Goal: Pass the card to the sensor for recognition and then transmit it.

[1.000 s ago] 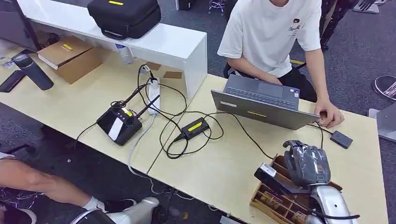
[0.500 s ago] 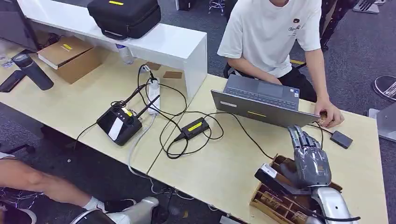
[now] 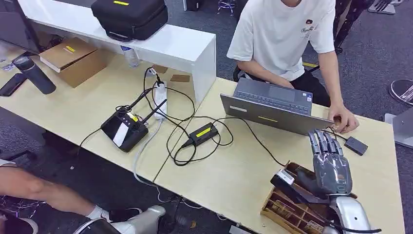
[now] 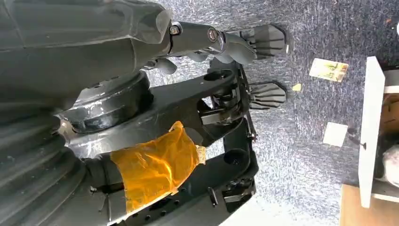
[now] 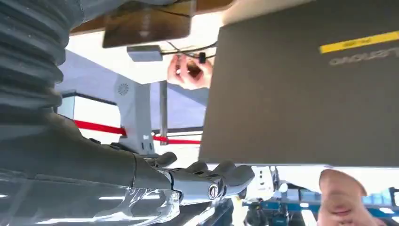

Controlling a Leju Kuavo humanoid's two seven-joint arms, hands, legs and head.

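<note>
My right hand point(image 3: 331, 165) hovers over the wooden box point(image 3: 285, 209) at the table's near right, fingers stretched flat towards the small dark sensor point(image 3: 356, 145); nothing shows in it. In the right wrist view the hand point(image 5: 207, 181) has nothing in its fingers. Beyond them lies the sensor point(image 5: 143, 52) and a dark flat rectangle point(image 5: 146, 23) that may be the card; I cannot tell. My left hand point(image 4: 221, 40) hangs over the carpet and holds nothing.
A person in a white shirt point(image 3: 287, 34) sits behind the open laptop point(image 3: 272, 109), one hand point(image 3: 345, 121) on the table close to the sensor. Cables and a power brick point(image 3: 202, 132) cross the middle. A controller point(image 3: 124, 129) sits to the left.
My right hand has uncurled from a fist into straight fingers and slid right and forward towards the sensor. The person and the things on the table have stayed put.
</note>
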